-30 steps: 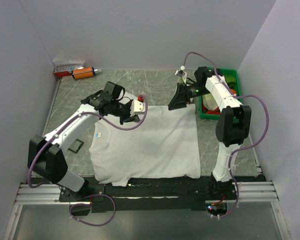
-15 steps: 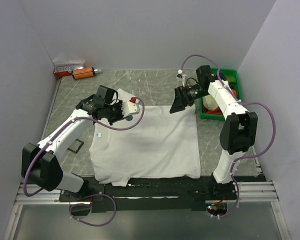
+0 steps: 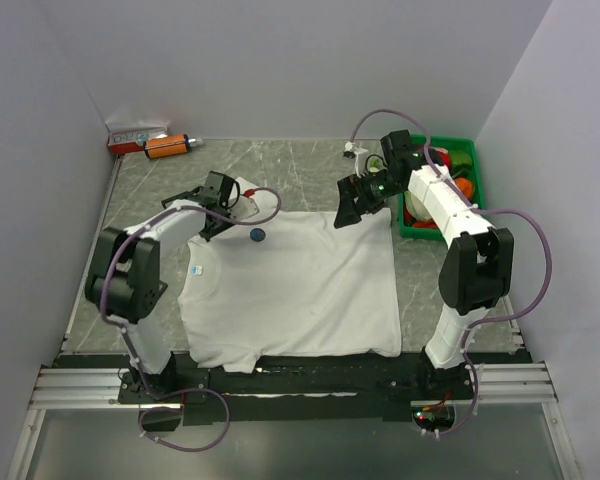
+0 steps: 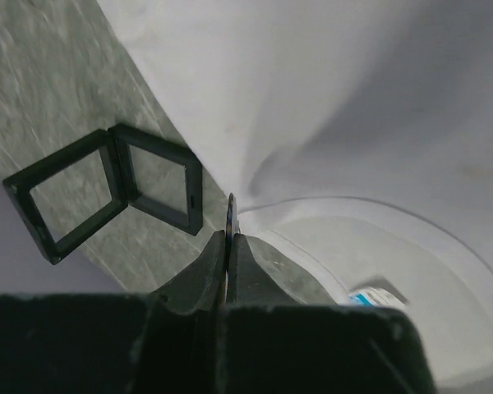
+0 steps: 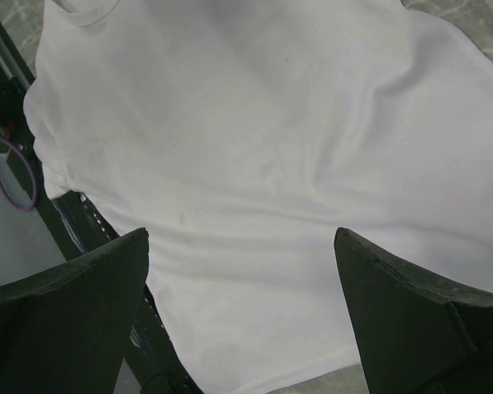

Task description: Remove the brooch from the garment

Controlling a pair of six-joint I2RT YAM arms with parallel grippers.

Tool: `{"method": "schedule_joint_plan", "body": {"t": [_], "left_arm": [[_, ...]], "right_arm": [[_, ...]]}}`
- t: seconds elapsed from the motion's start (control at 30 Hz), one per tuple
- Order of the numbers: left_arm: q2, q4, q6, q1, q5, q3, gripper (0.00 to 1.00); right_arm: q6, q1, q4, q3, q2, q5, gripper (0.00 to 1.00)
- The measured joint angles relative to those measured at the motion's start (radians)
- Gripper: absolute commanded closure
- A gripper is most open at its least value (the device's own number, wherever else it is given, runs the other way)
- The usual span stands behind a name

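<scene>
The white T-shirt [image 3: 300, 290] lies flat on the table, neck to the left, with its light-blue label [image 3: 200, 268] showing. My left gripper [image 3: 250, 228] is over the shirt's upper left part. It is shut beside the brooch [image 3: 257, 235], a small dark-blue disc. In the left wrist view the jaws [image 4: 228, 236] are shut, a thin dark sliver at their tips, with the shirt [image 4: 353, 98] and label [image 4: 370, 295] beyond. My right gripper [image 3: 348, 212] is open and empty above the shirt's far right corner. Its fingers spread wide over the cloth [image 5: 255, 123].
Two joined black square frames [image 3: 150, 292] lie on the table left of the shirt, also in the left wrist view [image 4: 122, 176]. A green bin [image 3: 408, 228] with items stands at the right. An orange object [image 3: 167, 146] and a small box [image 3: 130, 135] sit at the back left corner.
My left arm has folded back and its gripper has moved left across the shirt's top. The dark-blue brooch now shows to the right of its tips. My right gripper has shifted slightly lower.
</scene>
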Motion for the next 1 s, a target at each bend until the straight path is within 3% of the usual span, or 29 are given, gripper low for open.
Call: {"method": "schedule_joint_plan", "body": {"t": [0.17,0.33,1.0], "left_arm": [[0.126,0.043,-0.006,0.039,-0.153,0.030,0.99],[0.156,0.080,-0.003,0.063,-0.212,0.083,0.99],[0.283,0.126,0.042,0.119,-0.246,0.213,0.99]], "right_arm": [[0.006,0.002,0.011,-0.025,-0.011,0.022,0.00],[0.005,0.004,0.014,-0.050,-0.021,0.034,0.00],[0.005,0.017,0.013,-0.056,-0.023,0.050,0.00]]}}
